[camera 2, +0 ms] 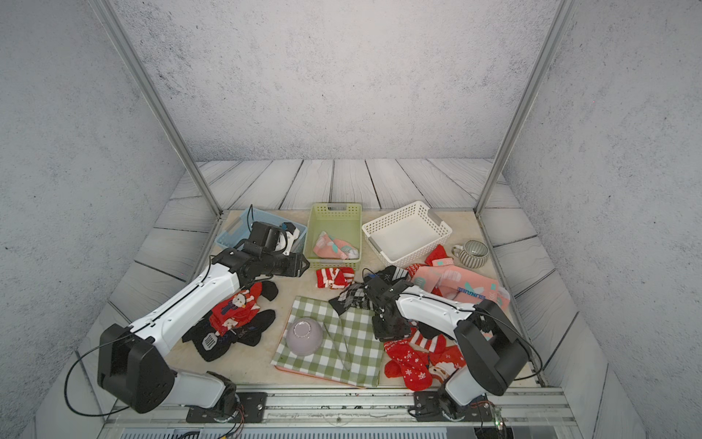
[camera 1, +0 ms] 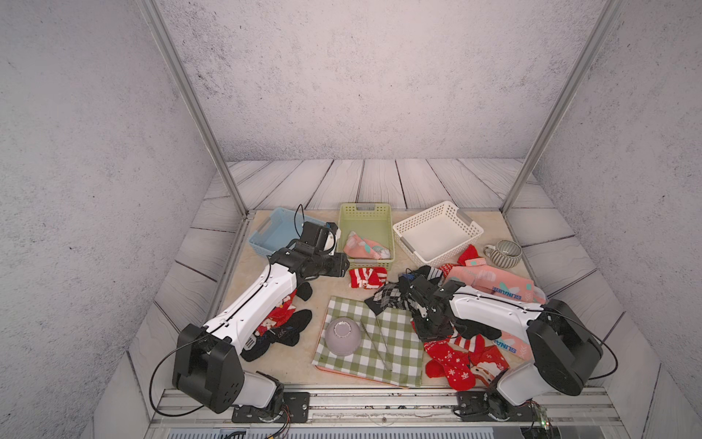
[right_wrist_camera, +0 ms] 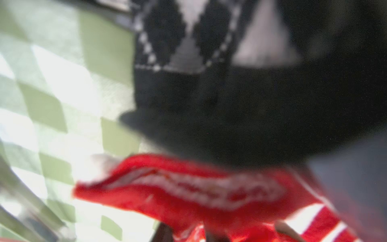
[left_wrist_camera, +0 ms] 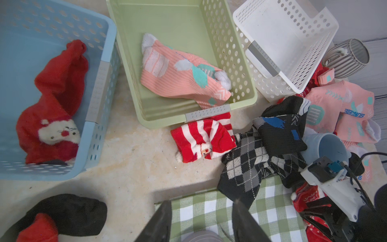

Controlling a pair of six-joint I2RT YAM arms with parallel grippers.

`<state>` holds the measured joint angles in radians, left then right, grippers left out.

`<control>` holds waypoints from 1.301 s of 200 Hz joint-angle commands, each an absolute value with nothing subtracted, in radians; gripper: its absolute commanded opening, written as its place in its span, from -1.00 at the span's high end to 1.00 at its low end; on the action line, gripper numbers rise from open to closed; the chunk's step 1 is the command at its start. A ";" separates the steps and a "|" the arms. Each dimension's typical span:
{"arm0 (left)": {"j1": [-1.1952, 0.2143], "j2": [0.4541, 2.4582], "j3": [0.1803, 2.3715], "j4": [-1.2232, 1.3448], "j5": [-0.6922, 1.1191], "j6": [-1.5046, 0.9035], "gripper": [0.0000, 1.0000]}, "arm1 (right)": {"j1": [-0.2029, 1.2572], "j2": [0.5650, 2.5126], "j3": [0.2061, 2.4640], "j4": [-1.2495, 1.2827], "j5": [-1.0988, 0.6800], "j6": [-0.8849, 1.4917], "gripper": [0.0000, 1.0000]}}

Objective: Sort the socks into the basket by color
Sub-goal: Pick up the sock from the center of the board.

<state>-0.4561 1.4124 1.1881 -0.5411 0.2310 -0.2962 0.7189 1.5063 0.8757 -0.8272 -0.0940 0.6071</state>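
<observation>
My left gripper (left_wrist_camera: pixel 202 204) hangs open and empty above the table, in front of the blue basket (camera 1: pixel 266 235) and the green basket (camera 1: pixel 364 213). A red sock (left_wrist_camera: pixel 56 88) lies in the blue one, a pink sock (left_wrist_camera: pixel 182 77) in the green one. The white basket (camera 1: pixel 437 228) holds nothing. My right gripper (right_wrist_camera: pixel 186 230) points down into the red socks (camera 1: pixel 452 361) at the front right, closing on a red sock (right_wrist_camera: pixel 188 199). A black argyle sock (camera 1: pixel 387 298) lies just beyond it. A red striped sock (camera 1: pixel 366 277) and pink socks (camera 1: pixel 494 283) lie loose.
A green-checked cloth (camera 1: pixel 380 342) at the front centre carries an upturned grey bowl (camera 1: pixel 343 336). A striped mug (camera 1: pixel 503 252) stands at the far right. Black and red socks (camera 1: pixel 281 330) lie under my left arm. A blue cup (left_wrist_camera: pixel 330 146) sits among the socks.
</observation>
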 commanded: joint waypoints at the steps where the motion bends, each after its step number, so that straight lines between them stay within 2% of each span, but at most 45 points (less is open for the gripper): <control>1: -0.462 1.402 1.175 -0.533 0.231 -0.302 0.00 | 0.722 1.440 0.879 -0.890 -0.065 0.616 0.71; 9: -0.462 1.405 1.176 -0.529 0.233 -0.304 0.00 | 0.722 1.421 0.882 -0.902 -0.062 0.618 0.87; 21: -0.462 1.407 1.176 -0.522 0.236 -0.306 0.00 | 0.722 1.402 0.887 -0.919 -0.056 0.619 1.00; 61: -0.462 1.400 1.183 -0.515 0.248 -0.306 0.00 | 0.723 1.356 0.977 -0.990 -0.068 0.591 1.00; 104: -0.461 1.334 1.157 -0.440 0.333 -0.298 -0.04 | 0.723 1.339 1.221 -1.047 -0.156 0.513 1.00; 148: -0.462 1.251 1.126 -0.381 0.428 -0.281 -0.13 | 0.722 1.457 1.520 -1.074 -0.216 0.435 1.00; 214: -0.485 1.069 0.898 -0.094 0.566 -0.281 -0.32 | 0.701 1.694 1.938 -1.019 -0.221 0.440 1.00; 260: -0.559 1.052 0.843 0.044 0.492 -0.230 -0.50 | 0.698 1.800 2.099 -1.016 -0.292 0.464 1.00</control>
<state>-0.5243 1.0424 0.8471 -0.0784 0.5247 -0.2749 0.7010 1.7718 2.0377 -1.0153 -0.2348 0.4461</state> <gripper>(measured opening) 0.734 0.049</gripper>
